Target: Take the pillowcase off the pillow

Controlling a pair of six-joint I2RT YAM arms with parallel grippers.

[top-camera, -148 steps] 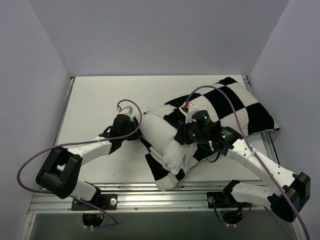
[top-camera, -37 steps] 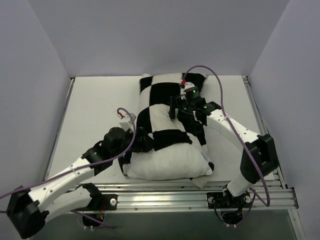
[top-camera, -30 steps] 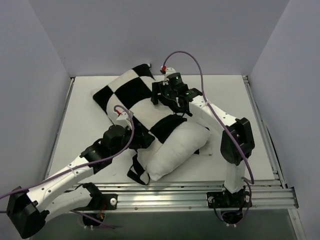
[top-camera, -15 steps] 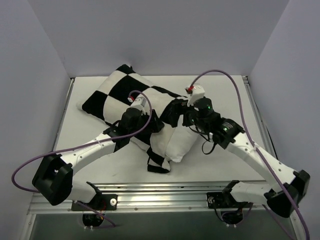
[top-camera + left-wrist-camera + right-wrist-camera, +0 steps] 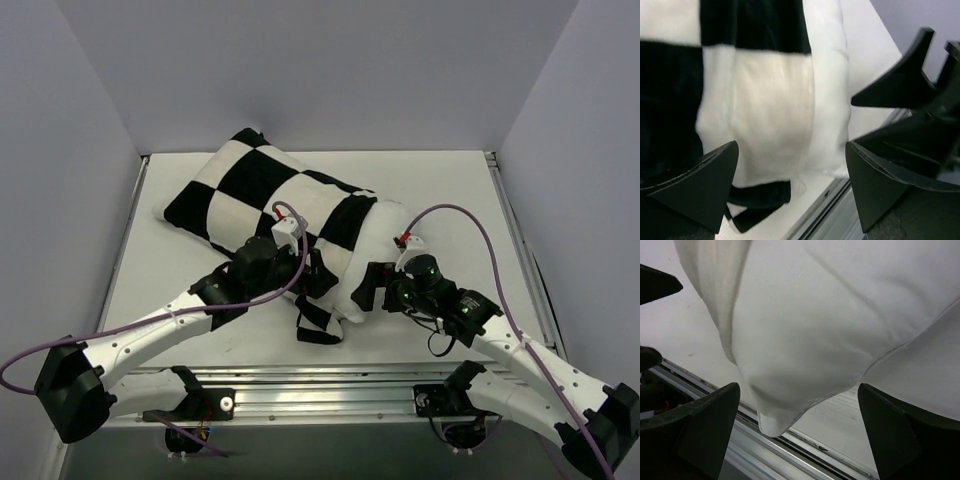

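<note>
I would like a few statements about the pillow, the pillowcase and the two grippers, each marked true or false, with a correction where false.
1. One white end of the pillow sticks out of the pillowcase. True.
2. Both grippers are shut on fabric. False: the left gripper and the right gripper both stand open and hold nothing.
3. The pillowcase has black and white squares. True.
4. The pillowcase lies fully apart from the pillow. False: it covers most of the pillow.
5. The right gripper is beside the covered end of the pillow. False: it is beside the bare white end.
</note>
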